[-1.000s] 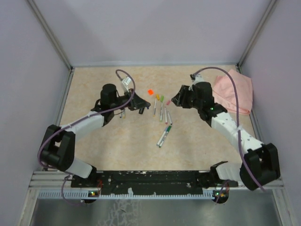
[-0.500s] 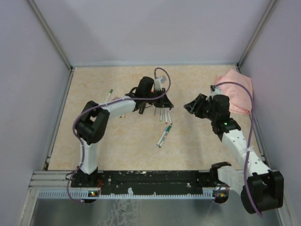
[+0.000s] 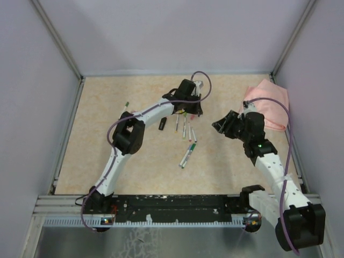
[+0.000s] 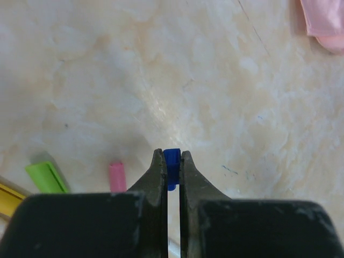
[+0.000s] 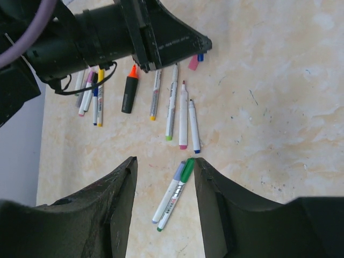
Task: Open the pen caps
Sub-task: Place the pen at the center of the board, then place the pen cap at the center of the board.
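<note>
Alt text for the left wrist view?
The left gripper is shut on a small blue cap over a beige marbled table. A pink cap and a green cap lie to its left; a corner of the pink cloth shows top right.

The left end effector (image 4: 172, 155) hides most of the blue cap (image 4: 172, 162) (the pink cloth (image 4: 325, 21) runs off-frame).

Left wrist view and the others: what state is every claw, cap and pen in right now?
left gripper, shut on the blue cap.
blue cap, pinched between the jaws, off its pen.
right gripper, open, empty.
pink cap, loose on the table.
green cap, loose on the table.
green-capped pen, cap apparently still on.
pink cloth, crumpled at the table's far right.
</note>
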### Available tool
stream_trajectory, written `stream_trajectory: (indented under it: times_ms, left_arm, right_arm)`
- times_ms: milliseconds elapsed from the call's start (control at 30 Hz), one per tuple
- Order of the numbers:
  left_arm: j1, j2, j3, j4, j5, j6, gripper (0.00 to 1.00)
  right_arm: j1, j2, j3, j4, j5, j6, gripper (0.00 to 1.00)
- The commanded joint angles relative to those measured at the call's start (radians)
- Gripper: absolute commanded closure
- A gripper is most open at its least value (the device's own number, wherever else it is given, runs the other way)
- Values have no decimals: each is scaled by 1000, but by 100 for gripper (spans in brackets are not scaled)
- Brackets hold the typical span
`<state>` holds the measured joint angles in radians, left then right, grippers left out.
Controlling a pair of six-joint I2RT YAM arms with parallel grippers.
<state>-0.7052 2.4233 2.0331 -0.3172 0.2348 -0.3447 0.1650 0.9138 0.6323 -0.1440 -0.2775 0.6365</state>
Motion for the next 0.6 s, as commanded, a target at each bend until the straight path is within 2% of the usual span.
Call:
stream_trajectory:
  times_ms: [0, 267, 567]
  left_arm:
    - [-5, 52, 116, -72, -94, 59, 100]
    - [-5, 72, 118, -50, -92, 58, 97]
    - [-5, 77, 118, -51, -100, 63, 83]
  right_arm:
    - [-10, -24, 2, 23, 6, 7, 53]
    - [-12, -24, -1, 21, 7, 6, 53]
    - [-12, -22, -4, 26, -2, 14, 53]
